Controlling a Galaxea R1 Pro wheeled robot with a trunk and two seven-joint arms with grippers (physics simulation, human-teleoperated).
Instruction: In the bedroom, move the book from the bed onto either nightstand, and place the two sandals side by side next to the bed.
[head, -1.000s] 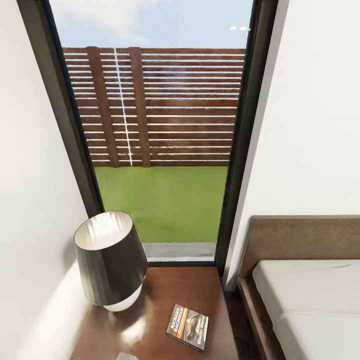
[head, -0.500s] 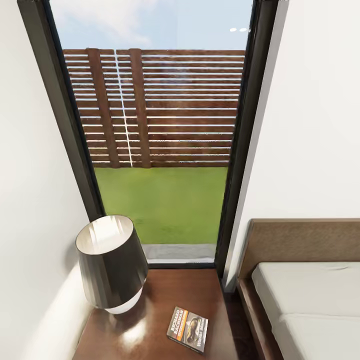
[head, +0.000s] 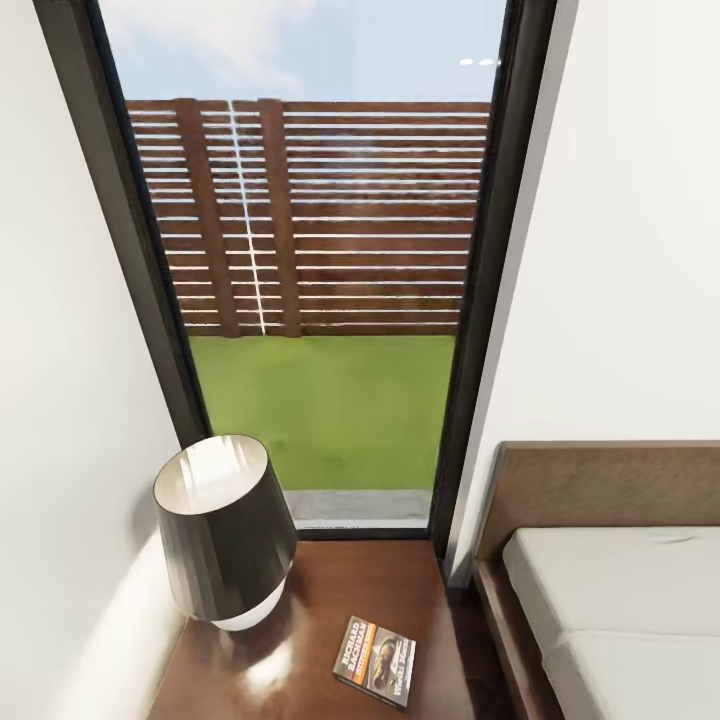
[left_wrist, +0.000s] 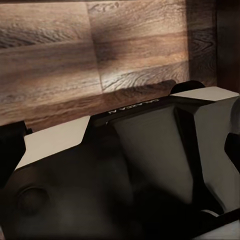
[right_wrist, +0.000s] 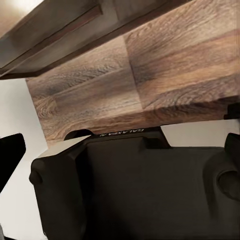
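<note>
Now the book (head: 375, 661) lies flat on the glossy top of the nightstand (head: 330, 590), at about 5 o'clock from the lamp (head: 224, 530), well apart from its dark shade. From the book, the bed (head: 620, 590) is at 3 o'clock, with its pale mattress and wooden headboard, and a narrow gap of floor lies between the nightstand and the bed frame. Behind the nightstand, at 12 o'clock, stands a tall dark-framed window (head: 310, 260) showing grass and a slatted fence. Both wrist views look over dark robot parts at the wood plank floor (left_wrist: 75, 55); whether the jaws of either arm are apart or together, I cannot tell.
</note>
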